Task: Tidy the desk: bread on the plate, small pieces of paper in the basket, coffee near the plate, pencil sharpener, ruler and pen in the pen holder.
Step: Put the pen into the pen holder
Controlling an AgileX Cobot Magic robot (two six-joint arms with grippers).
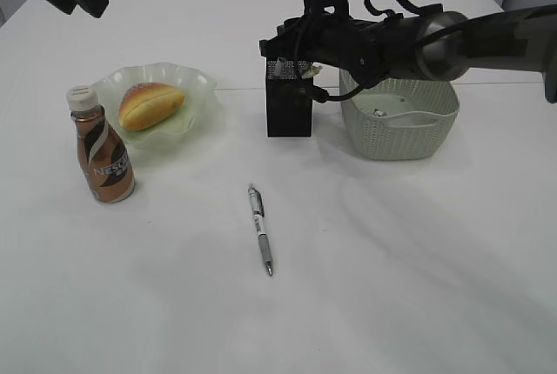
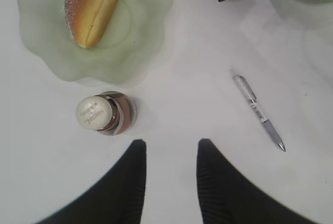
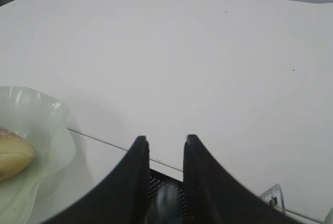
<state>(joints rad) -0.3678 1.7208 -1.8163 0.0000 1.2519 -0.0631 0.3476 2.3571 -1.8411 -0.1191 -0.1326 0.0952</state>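
Bread (image 1: 150, 105) sits on the wavy green plate (image 1: 193, 87) at the left of the desk (image 1: 392, 261), and the coffee (image 1: 100, 148) stands upright just in front of the plate's near-left edge, close to it but, going by the left wrist view, not quite touching. Pen (image 1: 260, 230) lies flat on the bare desk, out in the middle, well apart from everything else.

The black mesh pen holder (image 1: 288, 104) stands upright in the middle, with the perforated basket (image 1: 400, 130) just beside it on the right; there's something pale inside the basket, too blurry to name. The right gripper (image 3: 165, 148) hangs right over the pen holder's mouth, fingers a small way apart with a gap visible between them. A blurry roundish thing shows low in that gap, can't tell whether it's gripped or already inside the cup. A clear ruler (image 3: 273, 197) corner pokes up beside the fingers.

The left gripper (image 2: 171, 153) hovers above the desk near the coffee, fingers apart, holding nothing.
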